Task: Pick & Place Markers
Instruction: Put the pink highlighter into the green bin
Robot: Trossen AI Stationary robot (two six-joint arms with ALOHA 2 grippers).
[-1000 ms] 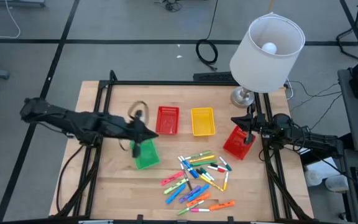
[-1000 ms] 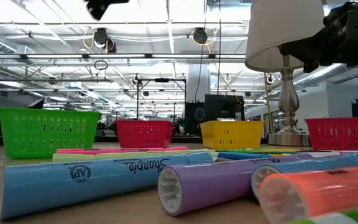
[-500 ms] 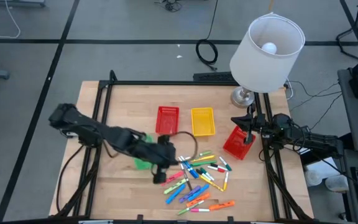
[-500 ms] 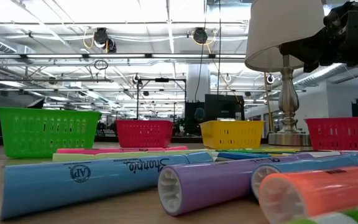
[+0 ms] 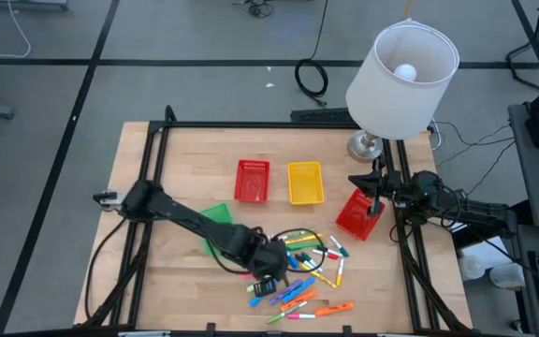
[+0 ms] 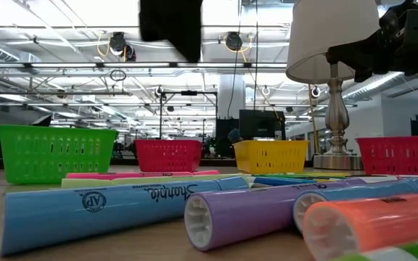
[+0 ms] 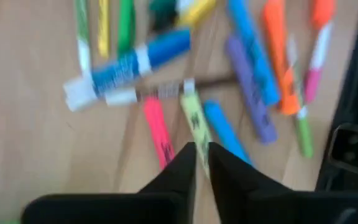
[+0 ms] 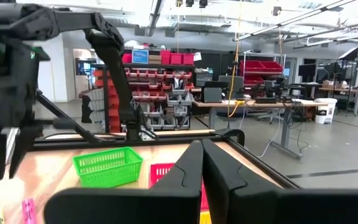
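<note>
Your left end effector [image 7: 202,155], fingers slightly apart, hovers over the loose plastic markers [image 5: 302,265]; the green mesh basket [image 5: 218,220] contents are hidden.

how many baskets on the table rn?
4: green basket at left, half under the left arm; red basket and yellow basket side by side mid-table; second red basket tilted by the right gripper. None looks hidden.

Even, bright overhead light falls on the table [image 5: 176,159], with an unlit lamp [image 5: 402,80] at its far right corner and only faint shadows beside the markers [image 5: 298,267]. In the left wrist view those markers [image 7: 166,56] are smeared by blur. In the low view, ceiling lights [image 6: 216,18] glare above the lamp shade [image 6: 332,36], and the nearest markers [image 6: 252,210] are soft.
</note>
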